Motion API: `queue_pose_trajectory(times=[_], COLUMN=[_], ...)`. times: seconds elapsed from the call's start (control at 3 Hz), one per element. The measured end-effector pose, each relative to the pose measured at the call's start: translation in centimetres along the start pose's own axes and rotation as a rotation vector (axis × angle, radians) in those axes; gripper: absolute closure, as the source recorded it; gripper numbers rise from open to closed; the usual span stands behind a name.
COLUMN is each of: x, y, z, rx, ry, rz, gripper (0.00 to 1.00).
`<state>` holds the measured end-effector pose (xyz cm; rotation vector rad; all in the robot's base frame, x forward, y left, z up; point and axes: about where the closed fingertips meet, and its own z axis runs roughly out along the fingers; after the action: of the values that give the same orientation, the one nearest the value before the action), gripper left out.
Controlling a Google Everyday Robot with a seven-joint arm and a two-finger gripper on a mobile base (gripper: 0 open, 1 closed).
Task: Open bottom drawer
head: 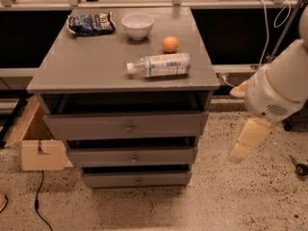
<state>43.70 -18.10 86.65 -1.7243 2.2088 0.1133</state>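
The grey cabinet (120, 66) has three drawers stacked in front. The bottom drawer (110, 179) is the narrowest and lowest, with a small round knob (138, 180) at its centre and a dark gap above its front. The middle drawer (96, 156) and the top drawer (86, 126) sit above it, each with a dark gap over it. My gripper (246, 141), cream coloured, hangs from the white arm (281, 83) to the right of the cabinet, a little higher than the cabinet top and apart from it.
On the cabinet top lie a plastic bottle (161, 65) on its side, an orange (170, 44), a white bowl (137, 25) and a blue snack bag (90, 23). A cardboard box (41, 148) stands on the floor at the left, with a black cable (38, 203) beside it.
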Motion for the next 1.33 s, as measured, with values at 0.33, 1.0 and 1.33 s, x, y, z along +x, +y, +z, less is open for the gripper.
queue_pose_trajectory(times=[0.33, 1.0, 1.33], x=[-0.9, -0.1, 1.0], y=[3.0, 3.3, 4.6], z=[7.6, 11.0, 18.9], rx=[-0.079, -0.101, -0.150], ry=[-0.071, -0.124, -0.185], rz=[0.033, 0.008, -0.052], gripper=[0.00, 0.00, 0.00])
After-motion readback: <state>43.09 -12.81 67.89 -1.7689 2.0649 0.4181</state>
